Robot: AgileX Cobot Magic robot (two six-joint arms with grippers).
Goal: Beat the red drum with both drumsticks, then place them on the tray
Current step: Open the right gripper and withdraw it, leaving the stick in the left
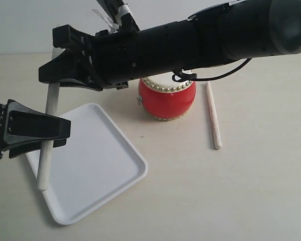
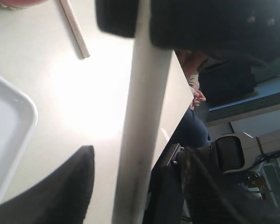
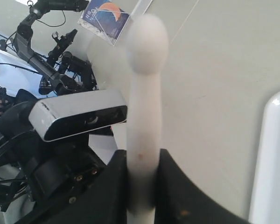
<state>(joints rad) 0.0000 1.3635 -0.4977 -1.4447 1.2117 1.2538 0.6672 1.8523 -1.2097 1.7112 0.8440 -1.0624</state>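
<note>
drumstick (image 1: pixel 45 165) clamped in right gripper (image 3: pixel 142 163) above tray (image 1: pixel 108 168) | left gripper (image 1: pixel 65 134) alongside, grip cannot be told | stick to be laid flat within rim before release

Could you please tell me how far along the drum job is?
Done: nothing lies in the tray yet; drumming cannot be judged. In hand: the right gripper clamps the held drumstick over the tray, between the left gripper's open fingers. Left: the second drumstick lies beside the red drum.

Red, gold-studded drum (image 1: pixel 165 103); white tray (image 1: pixel 98 168); drumsticks (image 1: pixel 213 118) pale, perhaps cream.
</note>
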